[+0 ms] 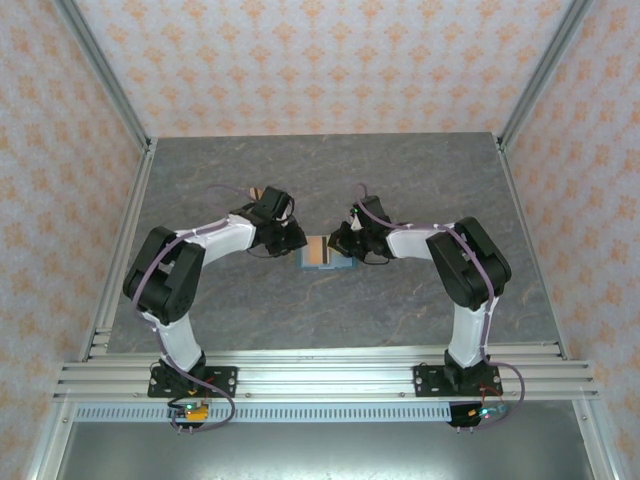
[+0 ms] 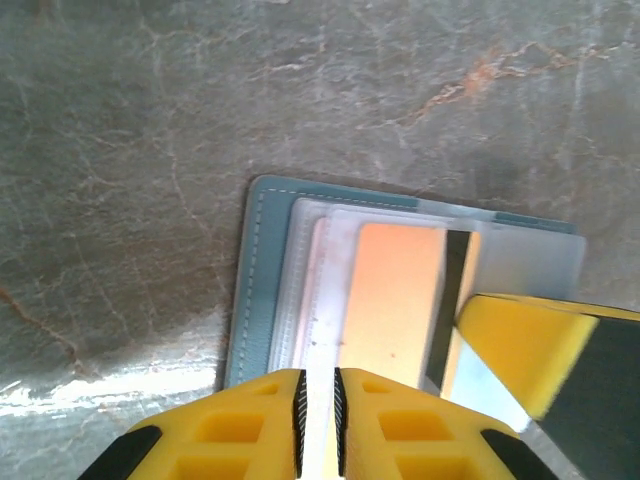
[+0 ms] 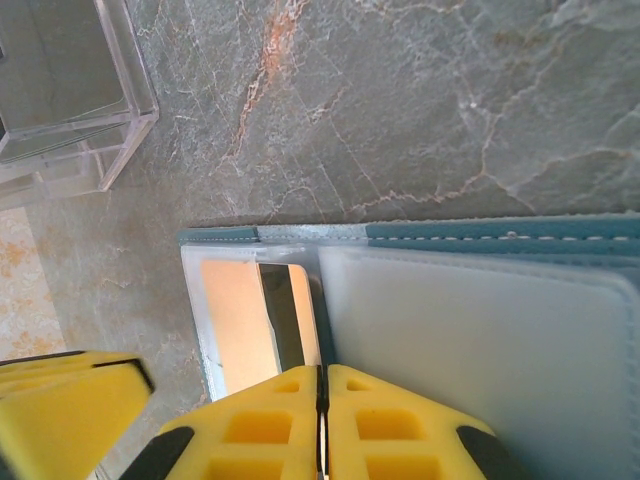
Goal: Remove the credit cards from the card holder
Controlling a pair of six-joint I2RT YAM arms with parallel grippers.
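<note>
The teal card holder (image 1: 325,252) lies open mid-table between both grippers. In the left wrist view its cover (image 2: 250,290) carries clear sleeves, with a brown card (image 2: 395,300) with a black stripe tucked in the top one. My left gripper (image 2: 320,420) is part open above a pale strip, seemingly the pale card (image 2: 328,300); whether it is card or sleeve edge is unclear. My right gripper (image 3: 321,420) is shut on a thin sleeve page at the holder's crease, beside the brown card (image 3: 240,320) and the white page (image 3: 480,340).
A clear acrylic box (image 3: 60,90) stands on the marble table beyond the holder. The right arm's yellow finger (image 2: 525,340) sits over the holder's far part, and the left arm's finger (image 3: 60,415) is close by. The two grippers (image 1: 297,240) (image 1: 345,243) are very near each other.
</note>
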